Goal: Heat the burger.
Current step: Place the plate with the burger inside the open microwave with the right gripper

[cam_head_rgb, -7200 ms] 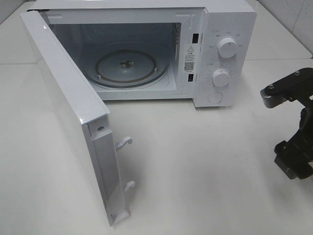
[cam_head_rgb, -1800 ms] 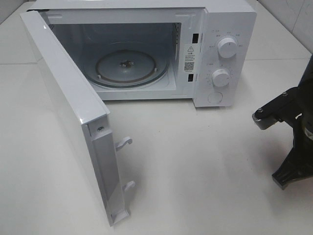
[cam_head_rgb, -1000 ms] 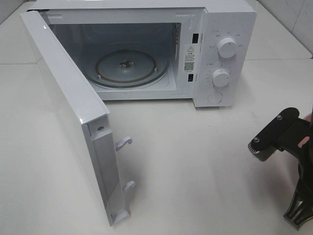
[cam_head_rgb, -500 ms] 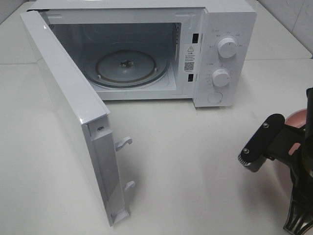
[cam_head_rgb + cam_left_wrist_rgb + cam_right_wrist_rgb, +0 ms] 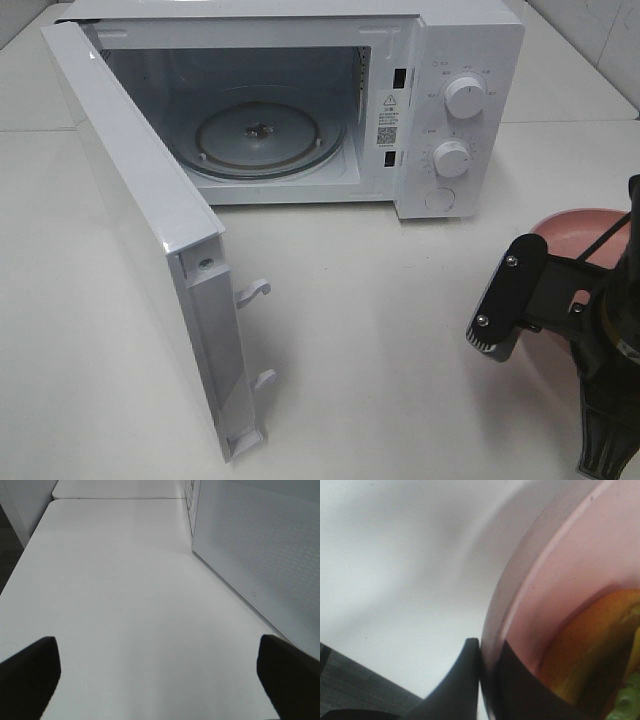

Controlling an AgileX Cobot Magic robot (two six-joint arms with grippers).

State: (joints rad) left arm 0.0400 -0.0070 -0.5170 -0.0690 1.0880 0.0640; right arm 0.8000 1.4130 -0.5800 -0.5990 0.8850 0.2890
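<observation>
The microwave (image 5: pixel 470 60) stands open, turntable (image 5: pixel 265 135) bare. At the overhead frame's lower right, the right gripper (image 5: pixel 487 647) pinches the pink plate (image 5: pixel 580 225) by its rim, burger (image 5: pixel 592 650) aboard; the left gripper (image 5: pixel 160 672) gapes empty. Loading, closing and heating remain.

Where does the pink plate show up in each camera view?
Exterior high: the pink plate sits at the right edge, partly covered.
Left wrist: not in it.
Right wrist: the pink plate is seen close up, its rim clamped by the right tool.
Shared landmark: the white table, in all three views.
</observation>
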